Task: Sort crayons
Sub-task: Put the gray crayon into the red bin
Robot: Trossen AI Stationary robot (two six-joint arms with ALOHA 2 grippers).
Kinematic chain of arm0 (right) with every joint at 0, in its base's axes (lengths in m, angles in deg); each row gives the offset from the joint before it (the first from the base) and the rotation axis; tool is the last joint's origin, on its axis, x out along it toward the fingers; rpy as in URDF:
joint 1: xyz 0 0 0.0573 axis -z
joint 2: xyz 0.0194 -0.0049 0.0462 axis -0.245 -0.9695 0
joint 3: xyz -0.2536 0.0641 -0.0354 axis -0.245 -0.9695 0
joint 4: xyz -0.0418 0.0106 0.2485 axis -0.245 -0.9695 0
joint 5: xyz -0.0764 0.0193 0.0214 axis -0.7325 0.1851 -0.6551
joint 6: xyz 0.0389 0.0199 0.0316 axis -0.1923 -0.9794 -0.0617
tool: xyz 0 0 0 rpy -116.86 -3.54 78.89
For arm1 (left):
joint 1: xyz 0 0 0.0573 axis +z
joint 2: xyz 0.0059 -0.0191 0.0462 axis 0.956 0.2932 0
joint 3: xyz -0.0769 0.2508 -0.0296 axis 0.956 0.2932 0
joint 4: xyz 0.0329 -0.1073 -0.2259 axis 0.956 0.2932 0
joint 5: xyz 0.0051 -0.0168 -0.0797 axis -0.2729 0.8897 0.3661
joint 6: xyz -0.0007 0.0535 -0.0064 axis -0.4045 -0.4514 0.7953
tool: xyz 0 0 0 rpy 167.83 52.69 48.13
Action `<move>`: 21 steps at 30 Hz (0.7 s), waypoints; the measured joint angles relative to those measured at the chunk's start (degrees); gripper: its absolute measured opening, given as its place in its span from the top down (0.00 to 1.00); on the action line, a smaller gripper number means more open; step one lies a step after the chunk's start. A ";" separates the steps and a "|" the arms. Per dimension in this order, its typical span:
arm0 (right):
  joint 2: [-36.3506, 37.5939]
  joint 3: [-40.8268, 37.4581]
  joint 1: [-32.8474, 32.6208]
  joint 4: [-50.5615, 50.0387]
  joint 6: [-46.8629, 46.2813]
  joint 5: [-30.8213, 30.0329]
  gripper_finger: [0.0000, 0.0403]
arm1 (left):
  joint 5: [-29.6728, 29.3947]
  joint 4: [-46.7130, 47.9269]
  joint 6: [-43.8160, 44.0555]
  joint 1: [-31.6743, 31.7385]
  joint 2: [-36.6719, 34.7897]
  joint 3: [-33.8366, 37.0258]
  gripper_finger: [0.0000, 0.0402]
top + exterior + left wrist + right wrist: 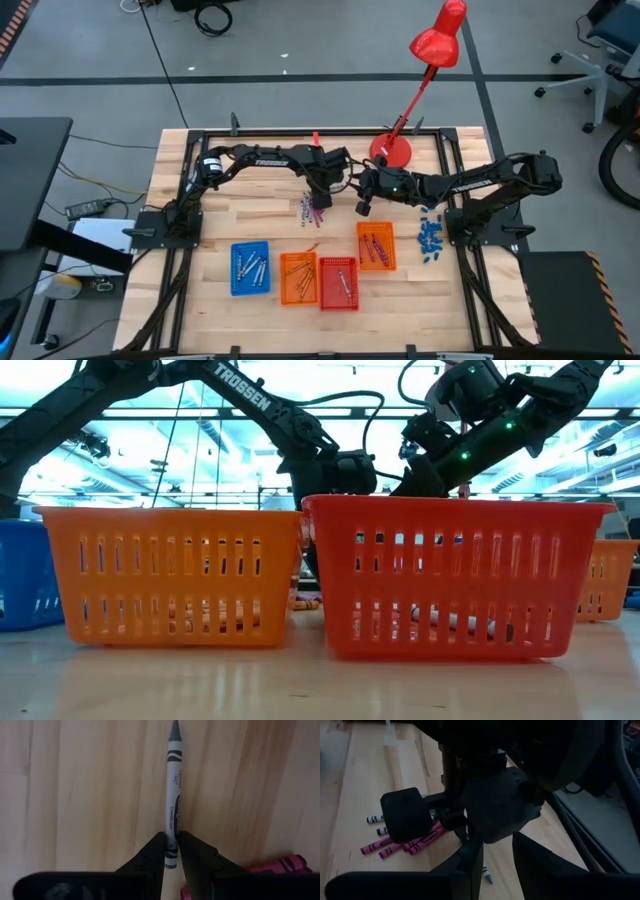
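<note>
Left tool [171, 851] clamped on grey crayon [173, 800], magenta crayons [280, 864] beside; right tool [497, 855] apart, empty.

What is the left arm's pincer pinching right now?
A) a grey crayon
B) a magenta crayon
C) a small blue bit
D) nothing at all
A: the left wrist view shows the left pincer closed on the end of a grey paper-wrapped crayon, above the wooden table.

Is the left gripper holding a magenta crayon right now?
No, the left gripper is closed on a grey-white crayon; the magenta crayons lie on the table beside it.
</note>
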 joint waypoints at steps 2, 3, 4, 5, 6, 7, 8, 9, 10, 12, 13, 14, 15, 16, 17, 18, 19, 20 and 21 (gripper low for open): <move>0.00 0.00 0.00 0.04 0.00 0.02 0.73 | 0.00 -0.15 -0.74 0.01 0.03 0.01 0.82; 0.00 0.00 0.00 0.07 0.00 0.02 0.73 | 0.03 -0.45 -1.08 0.02 0.38 0.01 0.82; 0.00 0.00 0.00 0.04 0.01 0.02 0.73 | 0.05 -0.56 -1.37 0.03 0.55 -0.04 0.82; 0.00 0.00 0.00 0.04 0.02 0.02 0.73 | 0.09 -0.56 -1.62 0.15 0.57 -0.04 0.82; 0.00 0.00 0.00 0.05 0.04 0.02 0.73 | 0.13 -0.54 -2.03 0.19 0.61 -0.04 0.82; 0.00 0.00 0.00 0.04 0.05 0.02 0.73 | 0.13 -0.64 -2.59 0.24 0.74 -0.04 0.82; 0.00 0.00 0.00 0.01 0.07 0.04 0.73 | 0.13 -0.81 -3.15 0.24 0.82 -0.04 0.82; -0.02 0.00 0.00 0.02 0.10 0.03 0.73 | 0.13 -0.90 -3.28 0.24 0.85 -0.04 0.82; -0.02 0.00 0.00 0.04 0.13 0.04 0.73 | 0.09 -0.96 -3.32 0.24 0.87 -0.04 0.82; -0.02 0.00 0.02 0.04 0.15 0.03 0.73 | 0.07 -1.04 -3.30 0.27 0.94 -0.03 0.83; -0.02 0.00 0.00 0.04 0.15 0.04 0.73 | 0.07 -1.04 -3.30 0.38 0.95 -0.02 0.83; -0.02 0.00 0.00 0.04 0.15 0.04 0.73 | 0.10 -1.05 -3.28 0.40 0.97 -0.02 0.84; -0.02 0.00 0.01 0.03 0.15 0.03 0.73 | 0.13 -1.13 -3.28 0.44 0.98 -0.02 0.86; -0.02 0.00 0.01 0.02 0.15 0.04 0.73 | 0.13 -1.22 -3.28 0.44 1.01 -0.02 0.88; -0.02 0.00 0.00 0.02 0.15 0.04 0.73 | 0.11 -1.26 -3.28 0.44 1.03 -0.02 0.90; -0.02 0.00 0.00 0.02 0.15 0.04 0.73 | 0.09 -1.28 -3.26 0.42 1.04 -0.02 0.93; -0.02 0.00 0.00 0.02 0.15 0.04 0.73 | 0.09 -1.32 -3.27 0.42 1.05 -0.02 0.95; -0.02 0.00 0.00 0.02 0.15 0.04 0.73 | 0.09 -1.31 -3.18 0.43 1.09 -0.01 0.96; -0.02 0.00 0.00 0.02 0.15 0.04 0.73 | 0.09 -1.27 -3.11 0.44 1.09 0.00 0.96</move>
